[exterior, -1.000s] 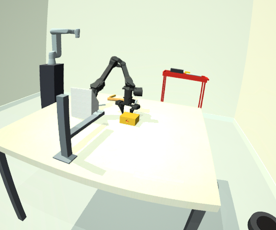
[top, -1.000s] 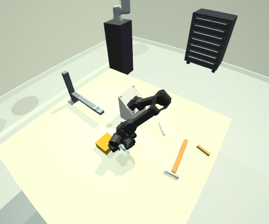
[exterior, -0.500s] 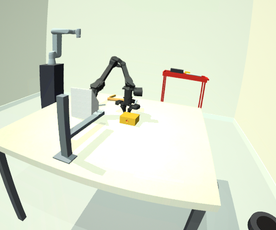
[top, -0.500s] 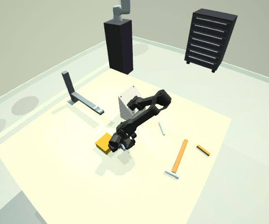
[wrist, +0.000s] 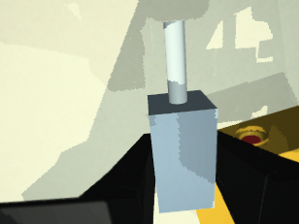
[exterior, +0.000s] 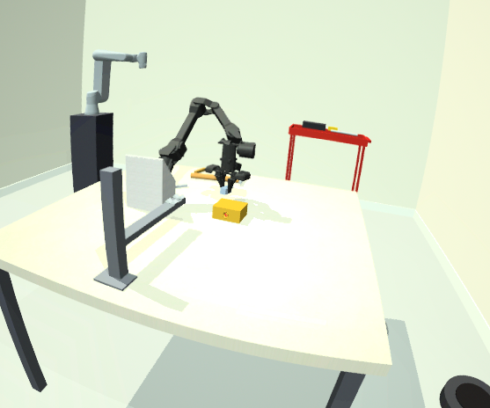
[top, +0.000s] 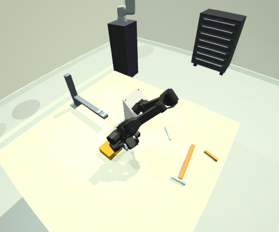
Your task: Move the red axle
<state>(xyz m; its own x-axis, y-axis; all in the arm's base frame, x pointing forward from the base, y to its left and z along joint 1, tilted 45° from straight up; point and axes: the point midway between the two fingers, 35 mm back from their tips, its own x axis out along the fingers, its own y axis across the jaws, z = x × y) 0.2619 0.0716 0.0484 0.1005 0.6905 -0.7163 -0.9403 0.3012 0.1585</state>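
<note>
The yellow beam [top: 106,149] [exterior: 232,205] [wrist: 285,126] is a block lying on the table. The red axle [exterior: 226,214] [wrist: 251,140] shows inside its hole, in the exterior view and the wrist view. My gripper [exterior: 225,188] [wrist: 177,139] is shut on the blue-grey block of a tool [exterior: 223,191] [wrist: 186,164] with a thin pale rod. It holds the tool above the table beside the beam; the rod points away from the fingers. The grey bracket [top: 88,105] [exterior: 113,220] stands apart, with pale V-blocks [top: 102,113] [exterior: 175,199] at its arm's free end.
A white upright panel [top: 134,98] [exterior: 144,182] stands by the arm's base, near the bracket's free end. A thin pale rod [top: 168,133], an orange-handled hammer [top: 187,162] and a short orange bar [top: 211,155] lie on the other side of the arm from the bracket.
</note>
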